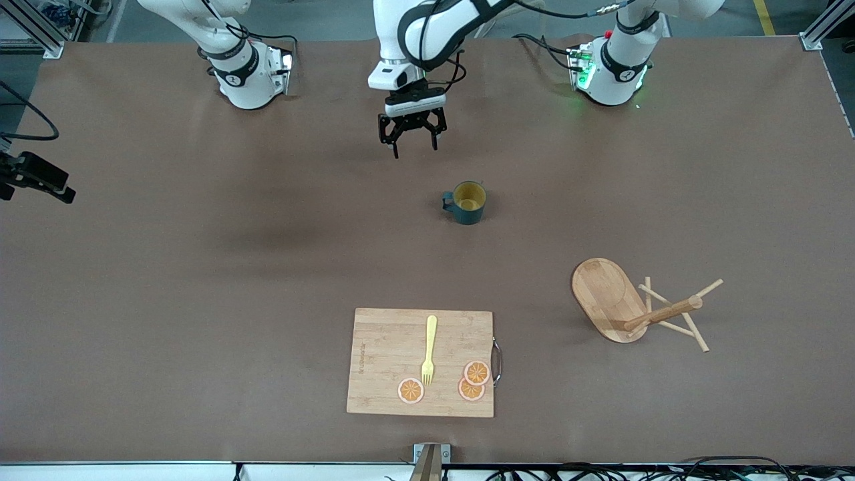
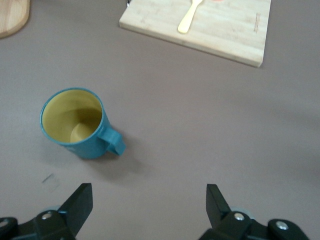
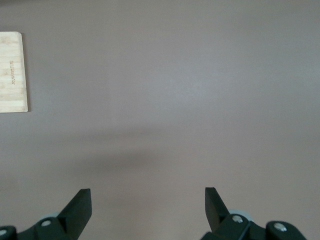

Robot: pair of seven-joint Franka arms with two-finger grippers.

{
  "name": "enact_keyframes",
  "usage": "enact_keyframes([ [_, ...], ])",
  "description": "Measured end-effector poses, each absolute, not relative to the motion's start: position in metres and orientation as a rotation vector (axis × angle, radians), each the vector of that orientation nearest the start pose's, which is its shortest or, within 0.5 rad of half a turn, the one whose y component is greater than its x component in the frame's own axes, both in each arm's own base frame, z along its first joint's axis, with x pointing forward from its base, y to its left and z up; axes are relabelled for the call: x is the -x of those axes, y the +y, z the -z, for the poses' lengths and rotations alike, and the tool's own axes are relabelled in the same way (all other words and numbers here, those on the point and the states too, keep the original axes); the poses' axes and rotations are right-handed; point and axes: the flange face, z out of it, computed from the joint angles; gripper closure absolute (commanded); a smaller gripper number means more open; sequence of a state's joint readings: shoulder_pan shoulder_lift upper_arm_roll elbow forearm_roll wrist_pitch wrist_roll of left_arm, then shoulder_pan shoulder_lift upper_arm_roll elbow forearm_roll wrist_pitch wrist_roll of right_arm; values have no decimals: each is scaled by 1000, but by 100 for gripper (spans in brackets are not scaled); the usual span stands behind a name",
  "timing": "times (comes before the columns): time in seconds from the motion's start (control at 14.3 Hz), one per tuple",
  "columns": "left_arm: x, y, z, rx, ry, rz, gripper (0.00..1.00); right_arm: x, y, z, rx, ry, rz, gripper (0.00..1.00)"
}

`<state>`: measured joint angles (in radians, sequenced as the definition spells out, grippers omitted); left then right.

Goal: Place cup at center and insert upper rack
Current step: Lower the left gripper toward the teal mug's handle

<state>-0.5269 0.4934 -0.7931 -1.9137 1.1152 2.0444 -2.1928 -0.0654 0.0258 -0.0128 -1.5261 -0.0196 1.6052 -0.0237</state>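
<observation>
Task looks barely begun. Cup point(image 1: 465, 202) upright on table point(image 1: 200, 280) near middle, ungrasped; whether that counts as center, unclear. Upper rack point(image 1: 631, 306) standing upright toward left arm's end, nearer front camera than cup, untouched. Left gripper point(image 1: 412, 137) hovers over bare table just beside cup, jaws wide, empty. Right gripper point(image 3: 147, 210) over bare table, jaws wide, empty; that arm waits.
</observation>
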Motion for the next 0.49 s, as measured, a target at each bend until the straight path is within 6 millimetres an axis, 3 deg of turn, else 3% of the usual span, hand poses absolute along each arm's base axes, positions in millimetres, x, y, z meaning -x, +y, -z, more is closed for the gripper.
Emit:
enact_keyframes([
  [0.21, -234, -570, -271, 2916, -411, 1029, 0, -557, -45, -625, 3162, 83, 122, 0],
  [0.49, -232, -565, -247, 2846, -386, 1051, 0, -547, -44, -617, 3162, 79, 129, 0],
])
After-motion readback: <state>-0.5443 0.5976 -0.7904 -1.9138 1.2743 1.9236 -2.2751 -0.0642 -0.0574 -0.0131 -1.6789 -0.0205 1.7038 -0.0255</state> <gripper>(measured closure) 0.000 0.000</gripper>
